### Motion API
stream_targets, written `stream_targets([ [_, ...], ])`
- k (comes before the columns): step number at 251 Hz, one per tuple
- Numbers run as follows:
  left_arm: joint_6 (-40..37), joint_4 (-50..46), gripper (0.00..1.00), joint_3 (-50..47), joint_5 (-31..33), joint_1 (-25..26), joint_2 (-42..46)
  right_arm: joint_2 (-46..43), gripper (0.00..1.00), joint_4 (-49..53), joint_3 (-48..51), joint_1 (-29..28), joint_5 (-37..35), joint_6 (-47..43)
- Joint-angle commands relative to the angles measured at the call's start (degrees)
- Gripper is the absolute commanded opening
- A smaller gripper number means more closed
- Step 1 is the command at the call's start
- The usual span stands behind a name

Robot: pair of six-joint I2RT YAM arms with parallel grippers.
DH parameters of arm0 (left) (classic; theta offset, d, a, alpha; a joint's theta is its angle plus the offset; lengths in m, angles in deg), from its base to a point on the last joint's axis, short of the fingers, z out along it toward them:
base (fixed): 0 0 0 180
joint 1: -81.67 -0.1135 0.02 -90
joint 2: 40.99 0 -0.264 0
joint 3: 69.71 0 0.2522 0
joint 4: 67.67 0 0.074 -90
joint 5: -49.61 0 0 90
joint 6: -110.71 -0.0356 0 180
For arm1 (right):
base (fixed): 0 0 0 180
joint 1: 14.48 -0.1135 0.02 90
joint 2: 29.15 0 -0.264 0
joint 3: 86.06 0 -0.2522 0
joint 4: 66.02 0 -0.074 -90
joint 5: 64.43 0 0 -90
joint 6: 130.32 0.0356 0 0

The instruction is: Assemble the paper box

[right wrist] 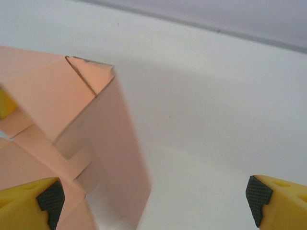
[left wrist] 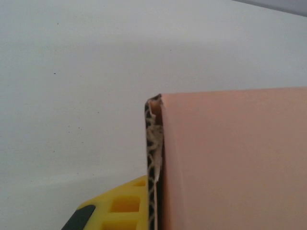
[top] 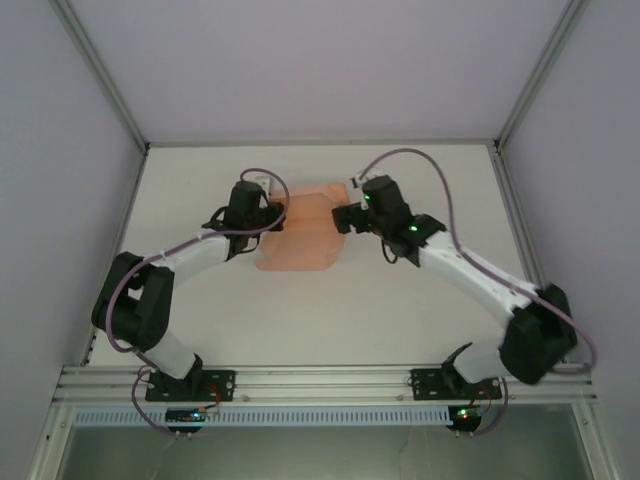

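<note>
The salmon-pink paper box (top: pixel 300 238) sits partly folded at mid-table between both arms, its walls raised. My left gripper (top: pixel 272 212) is at its left side. In the left wrist view one yellow finger (left wrist: pixel 122 206) presses its patterned pad flat against a raised card wall (left wrist: pixel 230 158); the other finger is hidden behind that wall. My right gripper (top: pixel 346 218) is at the box's right side, open. In the right wrist view its fingertips (right wrist: pixel 45 199) stand wide apart, with an upright card panel (right wrist: pixel 112 143) and a folded corner flap (right wrist: pixel 93 74) between them, nearer the left one.
The white tabletop (top: pixel 400 300) is bounded by aluminium frame posts and pale walls. The metal rail (top: pixel 320 380) carrying both arm bases runs along the near edge. Purple cables loop above each arm.
</note>
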Motion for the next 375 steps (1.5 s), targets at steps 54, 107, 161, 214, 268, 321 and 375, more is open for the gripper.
stream_targets([
  [54,-2.7,1.1,0.0,-0.4,-2.1,-0.4,2.7,-12.6,0.94,1.2,5.8,16.2,20.7,2.9],
  [107,-3.2,1.3,0.0,0.2,-2.9,-0.5,2.6,-0.8,0.79,4.5,-1.5,20.4,36.5,-1.2],
  [161,-3.6,0.2,0.0,1.1,-2.7,-0.4,2.1,9.9,0.63,4.1,-8.1,19.1,47.7,-6.3],
  [214,-3.8,0.0,0.0,1.3,-1.8,-0.4,2.0,15.0,0.55,4.0,-11.1,15.5,51.2,-7.3],
  [268,-3.5,-1.3,0.0,1.8,-0.4,-0.4,1.1,18.5,0.54,2.4,-12.8,11.6,50.0,-6.5],
  [321,-3.2,-2.1,0.0,2.5,0.3,0.1,1.1,20.6,0.53,0.2,-15.2,5.4,28.1,-3.4],
  [375,-2.7,-4.5,0.0,4.0,3.4,1.9,1.0,24.0,0.41,0.4,-19.0,-0.9,3.3,0.7],
])
